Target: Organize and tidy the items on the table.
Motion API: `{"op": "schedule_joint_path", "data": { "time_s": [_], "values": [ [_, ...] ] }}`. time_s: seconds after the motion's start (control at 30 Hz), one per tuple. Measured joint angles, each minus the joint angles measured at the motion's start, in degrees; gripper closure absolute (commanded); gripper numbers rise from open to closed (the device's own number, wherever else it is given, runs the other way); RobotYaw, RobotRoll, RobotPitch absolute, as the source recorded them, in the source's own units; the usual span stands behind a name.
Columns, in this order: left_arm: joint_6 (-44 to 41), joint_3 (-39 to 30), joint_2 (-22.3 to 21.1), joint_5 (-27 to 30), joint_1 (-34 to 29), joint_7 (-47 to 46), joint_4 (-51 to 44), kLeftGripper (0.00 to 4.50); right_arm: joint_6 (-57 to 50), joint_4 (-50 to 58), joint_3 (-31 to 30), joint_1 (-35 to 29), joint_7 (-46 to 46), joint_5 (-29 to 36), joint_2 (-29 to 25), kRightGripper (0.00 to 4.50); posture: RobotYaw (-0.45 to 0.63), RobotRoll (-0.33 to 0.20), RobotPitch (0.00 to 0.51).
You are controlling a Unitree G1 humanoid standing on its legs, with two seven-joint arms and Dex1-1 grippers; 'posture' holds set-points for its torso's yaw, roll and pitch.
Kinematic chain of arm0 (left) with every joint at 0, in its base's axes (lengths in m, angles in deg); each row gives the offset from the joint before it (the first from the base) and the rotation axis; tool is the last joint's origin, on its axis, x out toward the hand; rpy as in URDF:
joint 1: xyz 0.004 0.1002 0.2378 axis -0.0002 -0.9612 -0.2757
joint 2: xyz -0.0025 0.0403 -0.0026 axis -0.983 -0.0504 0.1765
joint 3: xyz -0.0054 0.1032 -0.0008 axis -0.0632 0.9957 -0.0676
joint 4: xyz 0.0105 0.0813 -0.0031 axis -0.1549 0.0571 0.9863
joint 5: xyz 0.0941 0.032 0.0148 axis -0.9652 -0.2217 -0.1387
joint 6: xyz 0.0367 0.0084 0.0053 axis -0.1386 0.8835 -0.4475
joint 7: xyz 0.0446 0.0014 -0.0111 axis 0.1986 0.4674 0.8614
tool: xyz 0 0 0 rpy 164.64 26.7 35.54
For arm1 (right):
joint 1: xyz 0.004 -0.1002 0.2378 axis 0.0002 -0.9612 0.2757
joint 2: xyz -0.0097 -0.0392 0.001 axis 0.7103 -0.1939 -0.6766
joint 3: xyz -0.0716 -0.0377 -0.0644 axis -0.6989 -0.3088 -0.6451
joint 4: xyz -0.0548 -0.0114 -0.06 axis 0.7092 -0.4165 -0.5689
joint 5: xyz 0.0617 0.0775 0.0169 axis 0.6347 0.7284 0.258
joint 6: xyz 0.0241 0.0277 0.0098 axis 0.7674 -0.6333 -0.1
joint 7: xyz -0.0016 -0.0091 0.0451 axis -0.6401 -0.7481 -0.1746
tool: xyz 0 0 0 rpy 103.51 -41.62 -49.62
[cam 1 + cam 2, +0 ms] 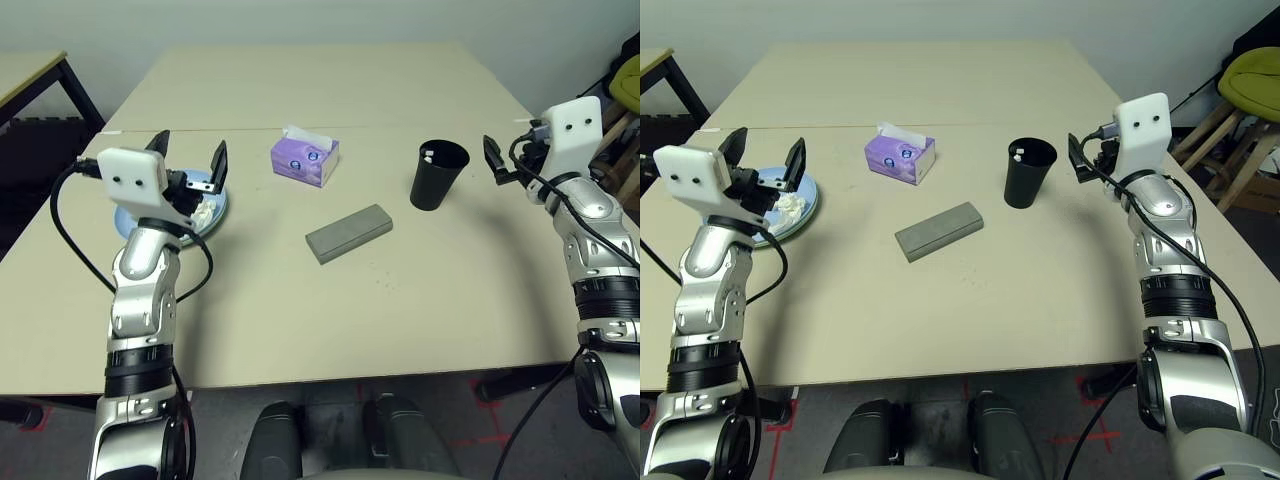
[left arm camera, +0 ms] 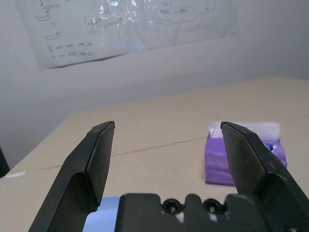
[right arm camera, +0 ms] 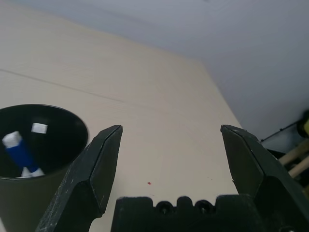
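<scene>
Hovering empty, both spread: left gripper (image 1: 190, 160) over blue round plate (image 1: 808, 205) with tissue, right gripper (image 3: 169, 145) beside black cup (image 1: 438, 174). Tidying looks finished; both arms drawing back next, judging.

The glasses case (image 1: 348, 232) lies mid-table (image 1: 330, 320), our landmark. Behind it and slightly left sits the tissue box (image 1: 304, 159). Behind it to the right stands the cup (image 1: 438, 175), pens (image 3: 19, 155) inside. Far left of the case rests the plate (image 1: 805, 205), crumpled tissue (image 1: 788, 205) on it.
</scene>
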Motion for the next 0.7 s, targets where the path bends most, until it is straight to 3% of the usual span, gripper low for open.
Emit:
{"op": "schedule_joint_path", "data": {
  "time_s": [0.3,0.7],
  "values": [
    [0.4,-3.7,0.7,3.1,-2.3,-0.6,3.9,0.00,8.4,-7.8,2.8,-4.4,-1.8,1.9,1.1,0.03,0.05,0.000,0.008],
    [0.2,-5.8,1.1,6.5,-5.0,1.0,8.1,0.00,16.3,-22.2,4.3,-5.5,-1.2,3.8,1.4,0.03,0.05,0.000,0.011]
  ]
}}
